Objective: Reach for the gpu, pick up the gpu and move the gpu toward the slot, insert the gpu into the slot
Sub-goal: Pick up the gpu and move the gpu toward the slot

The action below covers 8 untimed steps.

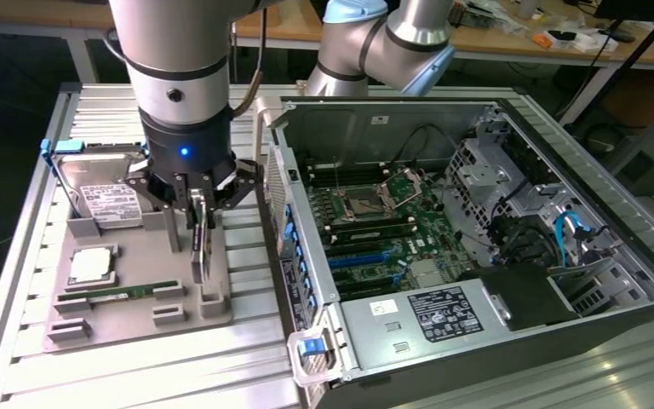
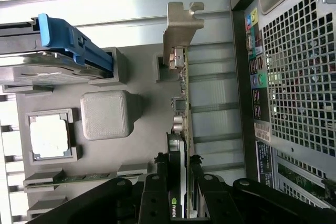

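The jaws are clamped on the gpu [image 1: 200, 256], which hangs on edge above the grey tray [image 1: 134, 317]

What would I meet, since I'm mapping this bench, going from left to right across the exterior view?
Hard drive → gpu, gripped by the claw → slot → blue cable.
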Motion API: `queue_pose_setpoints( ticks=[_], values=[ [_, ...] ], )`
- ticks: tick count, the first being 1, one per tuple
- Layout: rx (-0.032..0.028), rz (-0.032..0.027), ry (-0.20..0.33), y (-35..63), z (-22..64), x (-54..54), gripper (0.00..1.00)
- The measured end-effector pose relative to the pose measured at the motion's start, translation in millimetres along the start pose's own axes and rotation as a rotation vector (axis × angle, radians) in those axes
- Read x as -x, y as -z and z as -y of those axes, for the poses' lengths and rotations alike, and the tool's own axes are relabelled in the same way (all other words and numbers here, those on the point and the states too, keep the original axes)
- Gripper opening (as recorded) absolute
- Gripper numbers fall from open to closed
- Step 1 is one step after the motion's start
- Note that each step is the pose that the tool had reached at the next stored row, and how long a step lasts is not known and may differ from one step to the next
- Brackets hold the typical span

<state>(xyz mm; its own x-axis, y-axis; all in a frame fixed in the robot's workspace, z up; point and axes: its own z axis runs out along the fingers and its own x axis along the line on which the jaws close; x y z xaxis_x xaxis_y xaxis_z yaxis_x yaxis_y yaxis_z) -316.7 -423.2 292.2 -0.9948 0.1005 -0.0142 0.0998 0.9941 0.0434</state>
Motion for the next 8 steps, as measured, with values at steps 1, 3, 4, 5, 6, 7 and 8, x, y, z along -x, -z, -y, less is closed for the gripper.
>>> queue_pose_setpoints(
  ticks=[1,3,4,5,6,7,8],
  values=[
    [-0.0001,-0.0001,0.0,3.5,-0.1,0.0,0.27],
    [-0.0001,-0.0001,0.0,9.9,-0.4,-0.1,0.27],
    [0.0,0.0,0.0,12.9,-0.5,-0.2,0.27],
    [-0.0002,-0.0002,0.0,16.4,-0.7,-0.3,0.27],
    [-0.0001,-0.0001,0.0,20.0,-0.8,-0.4,0.27],
    [0.0001,0.0001,0.0,23.3,-1.0,-0.5,0.27],
    [0.0,0.0001,0.0,26.9,-1.1,-0.7,0.27]
  ],
)
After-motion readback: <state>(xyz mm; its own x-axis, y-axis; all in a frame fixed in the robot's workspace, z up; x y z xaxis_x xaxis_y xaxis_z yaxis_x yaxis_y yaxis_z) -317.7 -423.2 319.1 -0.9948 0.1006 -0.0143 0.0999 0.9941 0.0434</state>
